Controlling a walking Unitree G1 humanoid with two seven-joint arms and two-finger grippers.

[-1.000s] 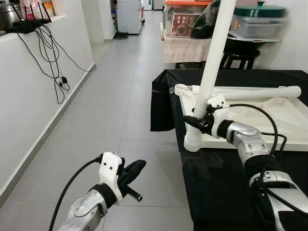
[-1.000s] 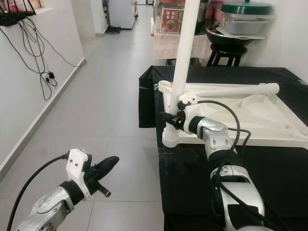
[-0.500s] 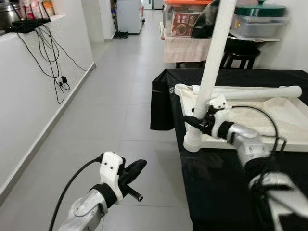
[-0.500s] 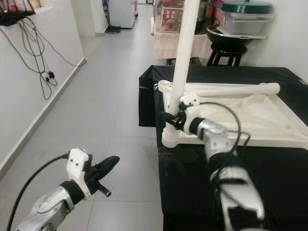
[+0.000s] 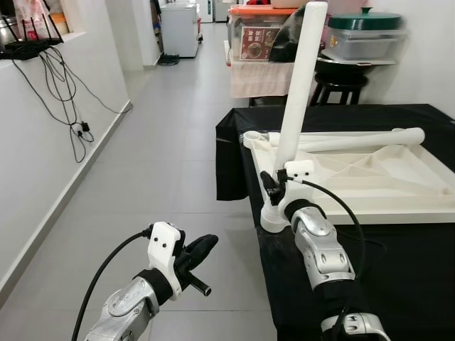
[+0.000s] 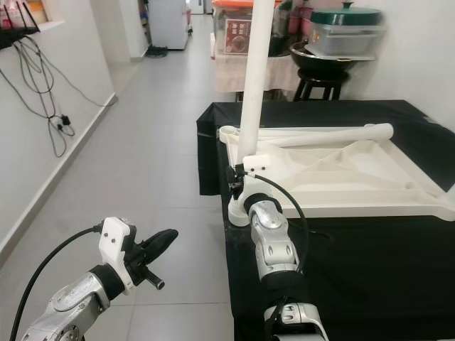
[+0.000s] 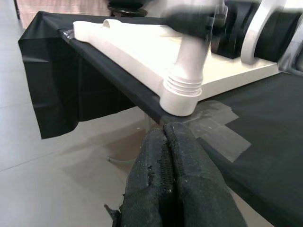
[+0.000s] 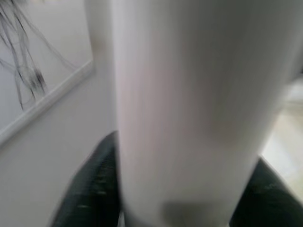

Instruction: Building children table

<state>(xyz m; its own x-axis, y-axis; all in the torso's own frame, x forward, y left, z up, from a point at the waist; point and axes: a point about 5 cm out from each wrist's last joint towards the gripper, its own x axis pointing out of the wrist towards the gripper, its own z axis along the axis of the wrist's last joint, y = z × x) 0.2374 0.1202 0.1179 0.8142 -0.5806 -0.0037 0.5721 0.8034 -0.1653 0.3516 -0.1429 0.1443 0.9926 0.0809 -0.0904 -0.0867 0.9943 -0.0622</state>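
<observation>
A white children's table top [image 5: 384, 212] lies upside down on a black-clothed table [image 5: 398, 270]. One white table leg [image 5: 298, 85] stands upright in its near left corner socket [image 7: 182, 97]. My right gripper [image 5: 272, 188] is shut on this leg just above the socket, and its black fingers [image 8: 90, 189] flank the white tube [image 8: 180, 109] in the right wrist view. A second white leg [image 5: 355, 140] lies across the far side of the top. My left gripper [image 5: 199, 249] hangs shut and empty over the floor, below and left of that corner.
Grey tiled floor [image 5: 170, 142] runs along the left of the table. A white wall with hanging black cables [image 5: 67, 99] borders it. Behind the table stand a black stool [image 5: 341, 74] and a covered stand with lidded containers [image 5: 366, 35].
The camera has shifted, so the whole scene sits lower and further left. My right forearm has swung round to the near side of the leg, still holding it. The left arm is unchanged.
</observation>
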